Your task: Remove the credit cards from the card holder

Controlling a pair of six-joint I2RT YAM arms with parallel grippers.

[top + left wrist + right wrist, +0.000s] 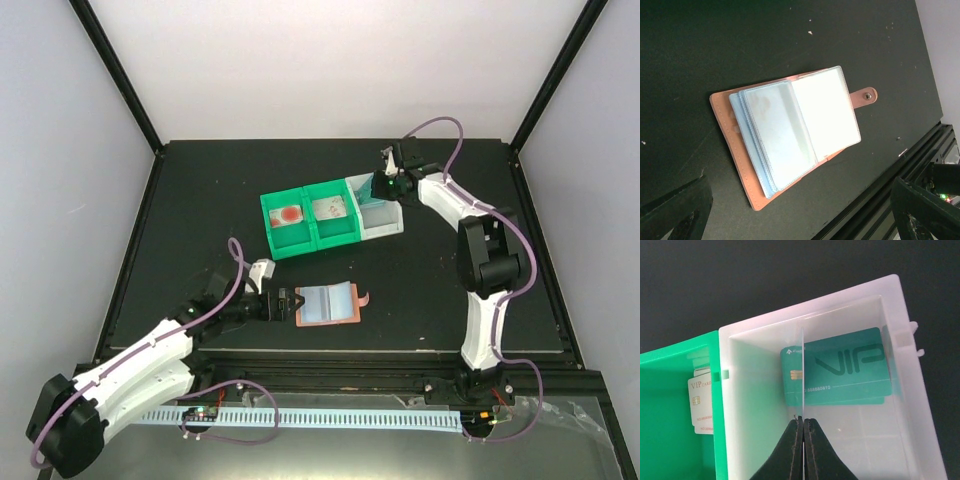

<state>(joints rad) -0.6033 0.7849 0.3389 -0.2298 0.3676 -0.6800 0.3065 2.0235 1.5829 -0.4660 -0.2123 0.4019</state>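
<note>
**Cards nearly all out; last one going in**

Top: card holder (pixel 327 304) lies open nr table's front edge. Left gripper (pixel 290 303) just beside it, jaws wide, empty. Credit cards (pixel 289 215) sit in trays (pixel 312 237) mid-table.
L wrist: visible sleeves look empty.
R wrist: right gripper (pixel 803 422) pinches edge-on card (pixel 803 375) over teal card (pixel 845 370) in white tray (pixel 890 295).

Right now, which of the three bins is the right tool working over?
The white bin at the row's right end, under the right tool; the other two bins are green.
</note>
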